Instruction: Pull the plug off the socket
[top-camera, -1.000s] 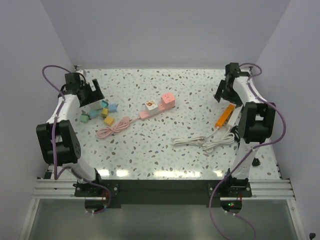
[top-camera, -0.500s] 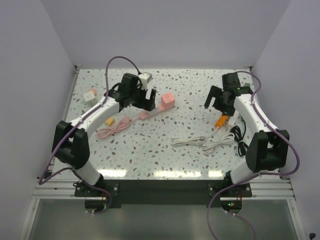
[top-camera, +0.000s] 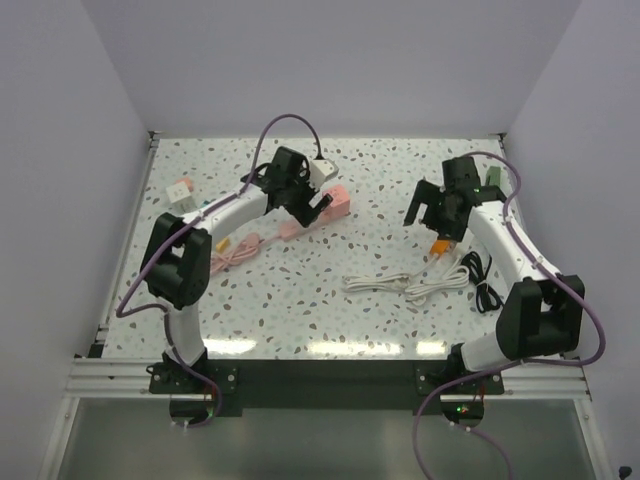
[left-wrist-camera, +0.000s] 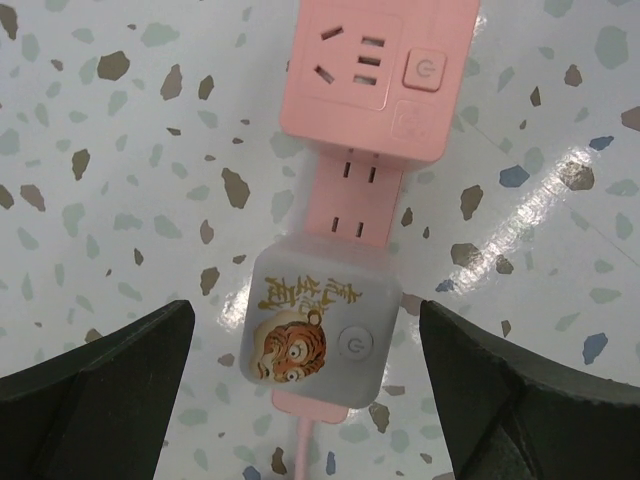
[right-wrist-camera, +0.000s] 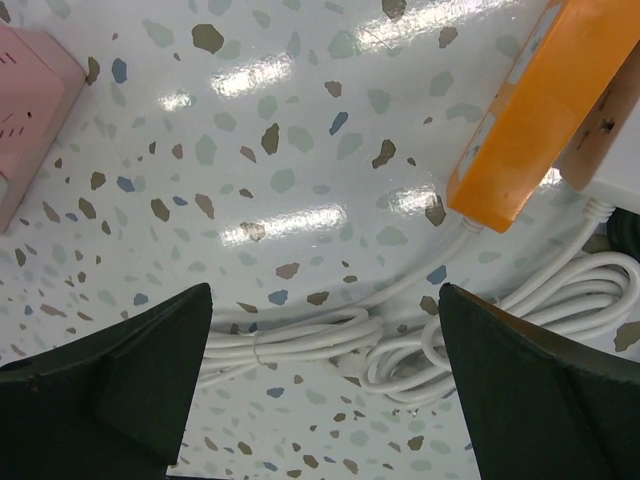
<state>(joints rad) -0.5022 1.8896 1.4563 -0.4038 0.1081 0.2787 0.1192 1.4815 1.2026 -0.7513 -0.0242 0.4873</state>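
Observation:
The socket is a pink power strip (left-wrist-camera: 372, 92) (top-camera: 338, 201) lying on the speckled table. A white cube plug with a tiger picture (left-wrist-camera: 318, 325) sits plugged into its near end, and a pink cable (top-camera: 232, 254) trails off from it. My left gripper (left-wrist-camera: 308, 322) (top-camera: 303, 197) hovers just above the plug, open, one finger on each side and touching nothing. In the top view the plug is hidden under that gripper. My right gripper (right-wrist-camera: 325, 385) (top-camera: 436, 210) hangs open over bare table and white cables, right of the strip.
An orange power strip (right-wrist-camera: 545, 110) (top-camera: 442, 241) lies under the right gripper, with coiled white cables (right-wrist-camera: 320, 335) (top-camera: 410, 283) and a black cable (top-camera: 487, 285) nearby. Small coloured blocks (top-camera: 181, 190) sit at the far left, and a yellow one (top-camera: 220, 241) lies by the pink cable.
My left arm has swung from the far-left blocks over to the pink strip and now hangs above the plug. The right arm has shifted inward towards the orange strip.

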